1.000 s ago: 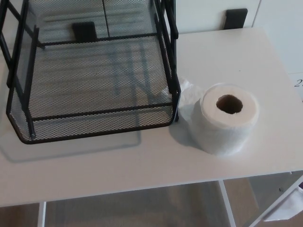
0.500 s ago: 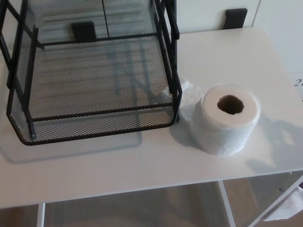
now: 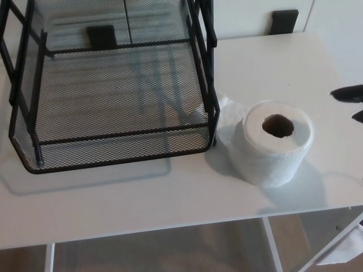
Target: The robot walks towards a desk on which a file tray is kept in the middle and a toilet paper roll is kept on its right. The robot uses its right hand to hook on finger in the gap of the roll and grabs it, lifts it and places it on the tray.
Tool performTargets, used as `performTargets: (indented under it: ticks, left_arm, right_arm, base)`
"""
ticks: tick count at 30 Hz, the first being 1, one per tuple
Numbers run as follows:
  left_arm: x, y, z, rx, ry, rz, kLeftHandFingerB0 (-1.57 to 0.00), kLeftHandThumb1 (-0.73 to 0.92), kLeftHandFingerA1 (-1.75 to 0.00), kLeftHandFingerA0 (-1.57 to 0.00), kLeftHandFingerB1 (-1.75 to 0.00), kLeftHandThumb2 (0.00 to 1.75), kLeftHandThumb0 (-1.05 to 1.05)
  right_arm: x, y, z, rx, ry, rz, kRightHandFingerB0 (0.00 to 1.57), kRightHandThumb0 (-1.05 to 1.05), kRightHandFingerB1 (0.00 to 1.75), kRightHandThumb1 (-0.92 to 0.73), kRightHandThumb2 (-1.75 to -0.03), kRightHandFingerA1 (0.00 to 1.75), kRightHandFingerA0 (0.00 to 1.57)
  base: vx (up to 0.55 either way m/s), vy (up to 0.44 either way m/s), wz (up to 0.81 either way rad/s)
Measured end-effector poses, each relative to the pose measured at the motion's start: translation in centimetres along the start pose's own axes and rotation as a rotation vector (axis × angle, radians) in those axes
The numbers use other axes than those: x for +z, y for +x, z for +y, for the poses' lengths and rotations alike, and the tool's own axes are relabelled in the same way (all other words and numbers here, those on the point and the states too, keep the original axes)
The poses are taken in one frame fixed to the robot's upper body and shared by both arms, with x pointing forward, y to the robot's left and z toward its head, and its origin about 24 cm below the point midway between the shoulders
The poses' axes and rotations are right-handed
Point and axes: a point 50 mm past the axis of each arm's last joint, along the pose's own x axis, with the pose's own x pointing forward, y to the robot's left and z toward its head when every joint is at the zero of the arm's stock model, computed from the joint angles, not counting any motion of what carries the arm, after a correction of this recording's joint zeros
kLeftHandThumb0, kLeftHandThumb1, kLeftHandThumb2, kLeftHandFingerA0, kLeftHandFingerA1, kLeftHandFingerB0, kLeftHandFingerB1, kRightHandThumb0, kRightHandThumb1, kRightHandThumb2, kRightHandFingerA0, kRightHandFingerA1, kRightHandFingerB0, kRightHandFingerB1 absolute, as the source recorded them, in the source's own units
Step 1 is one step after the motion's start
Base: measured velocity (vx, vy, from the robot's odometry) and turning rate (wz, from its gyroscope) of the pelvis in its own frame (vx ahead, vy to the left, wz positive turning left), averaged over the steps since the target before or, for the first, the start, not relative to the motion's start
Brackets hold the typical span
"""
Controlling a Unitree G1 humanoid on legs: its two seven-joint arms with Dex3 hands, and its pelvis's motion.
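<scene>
A white toilet paper roll (image 3: 276,144) stands on end on the white desk (image 3: 170,192), its brown core hole facing up and a loose sheet trailing toward the tray. Left of it sits a black wire-mesh file tray (image 3: 113,150), with nothing on its mesh floor. At the right edge of the head view, two black fingertips of my right hand (image 3: 350,102) poke in, apart from each other and well clear of the roll. The rest of that hand is out of frame. My left hand does not show.
The desk's front edge runs along the bottom, with white frame legs (image 3: 271,243) and floor beneath. Two black brackets (image 3: 283,21) sit at the desk's far edge against the wall. A white cloth (image 3: 346,249) hangs at the bottom right.
My right hand's fingertips have come into view at the right edge; a second ago no hand showed. Its shadow has spread over the desk right of the roll. The roll and tray stay put.
</scene>
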Motion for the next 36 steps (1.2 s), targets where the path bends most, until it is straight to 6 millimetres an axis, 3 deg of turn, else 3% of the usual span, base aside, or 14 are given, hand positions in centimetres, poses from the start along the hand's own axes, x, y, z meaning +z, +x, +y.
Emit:
performTargets:
  ticks: [1,2,3,4,5,15,16,17,18,20,24,32,35,36]
  left_arm:
    - [0.0,0.0,0.0,0.0,0.002,0.001,0.0,0.66,-0.63,-0.08,-0.4,1.16,-1.03]
    - [0.0,0.0,0.0,0.001,-0.001,0.0,0.0,0.92,-0.7,0.0,-0.46,0.7,-1.05]
    - [0.0,0.0,0.0,0.002,-0.005,0.0,-0.06,0.66,-0.59,0.0,-0.39,1.21,-1.01]
    - [-0.1,0.0,0.1,0.003,-0.01,0.001,-0.06,0.66,-0.59,0.0,-0.39,1.21,-1.01]
    - [-0.1,0.0,0.1,0.004,-0.016,0.002,0.0,0.65,-0.64,-0.08,-0.39,1.17,-1.03]
    - [0.0,0.0,0.2,0.008,-0.016,0.0,0.0,0.66,-0.65,-0.08,-0.4,1.15,-1.04]
    - [0.1,0.0,0.2,0.008,-0.016,0.0,0.0,0.92,-0.7,-0.01,-0.44,0.72,-1.05]
    - [0.1,0.0,0.2,0.008,-0.015,-0.001,0.0,0.92,-0.7,-0.01,-0.44,0.72,-1.05]
    - [0.1,-0.1,0.2,0.008,-0.013,-0.001,-0.04,0.69,-0.57,-0.03,-0.37,1.21,-1.05]
    - [0.0,-0.1,0.1,0.008,-0.012,0.0,0.0,0.65,-0.67,-0.14,-0.39,1.12,-1.05]
    - [0.0,-0.1,0.2,0.01,-0.014,0.001,-0.12,0.68,-0.68,0.0,-0.44,1.23,-1.05]
    - [0.1,-0.1,0.1,0.013,-0.007,0.004,-0.05,0.68,-0.75,-0.18,-0.51,1.22,-1.05]
    - [0.2,-0.1,0.2,0.017,-0.006,0.002,-0.15,0.67,-0.65,0.0,-0.45,1.22,-1.03]
    - [0.2,-0.1,0.2,0.017,-0.006,0.001,0.0,0.64,-0.68,-0.11,-0.42,1.11,-1.05]
  right_arm:
    - [0.0,0.1,0.0,0.005,-0.012,0.005,0.16,-0.61,0.27,-0.54,-0.57,0.41,0.16]
    - [0.0,0.2,-0.1,0.009,-0.025,0.01,0.17,-0.6,0.28,-0.52,-0.56,0.41,0.15]
    - [0.1,0.4,-0.1,0.01,-0.034,0.011,0.18,-0.59,0.27,-0.52,-0.56,0.43,0.14]
    - [0.1,0.4,-0.2,0.009,-0.04,0.012,0.18,-0.59,0.27,-0.52,-0.56,0.43,0.14]
    - [0.1,0.5,-0.4,0.006,-0.047,0.015,0.0,-0.35,0.49,-0.33,-0.91,0.53,0.03]
    - [1.8,1.3,-1.2,0.009,-0.139,-0.025,0.0,-0.36,0.5,-0.34,-0.92,0.52,0.02]
    - [2.1,1.4,-1.2,0.012,-0.148,-0.034,0.0,-0.36,0.5,-0.36,-0.93,0.52,0.01]
    - [2.3,1.5,-1.2,0.015,-0.155,-0.038,0.0,-0.36,0.5,-0.36,-0.93,0.52,0.01]
    - [2.5,1.6,-1.1,0.019,-0.161,-0.042,0.0,-0.36,0.49,-0.35,-0.93,0.52,0.02]
    - [2.7,1.9,-1.0,0.032,-0.174,-0.046,0.01,-0.72,0.34,-0.41,-0.78,0.48,0.04]
    - [2.5,2.8,0.0,0.078,-0.189,-0.031,0.0,-0.7,0.33,-0.41,-0.8,0.51,0.06]
    - [2.0,4.3,1.2,0.136,-0.216,0.001,0.02,-0.76,0.35,-0.44,-0.82,0.5,0.04]
    - [2.0,4.6,1.5,0.141,-0.226,0.007,0.05,-0.8,0.35,-0.43,-0.77,0.48,0.03]
    - [2.0,4.8,1.6,0.144,-0.231,0.01,0.07,-0.78,0.36,-0.41,-0.77,0.48,0.0]
  base:
    - [0.0,0.0,0.0]
    - [0.0,0.0,0.0]
    - [0.0,0.0,0.0]
    - [0.0,0.0,0.0]
    - [0.0,0.0,0.0]
    - [0.0,0.0,0.0]
    - [0.0,0.0,0.0]
    - [0.0,0.0,0.0]
    - [0.0,0.0,0.0]
    - [0.0,0.0,0.0]
    - [0.0,0.0,0.0]
    - [0.0,0.0,0.0]
    - [0.0,0.0,0.0]
    - [0.0,0.0,0.0]
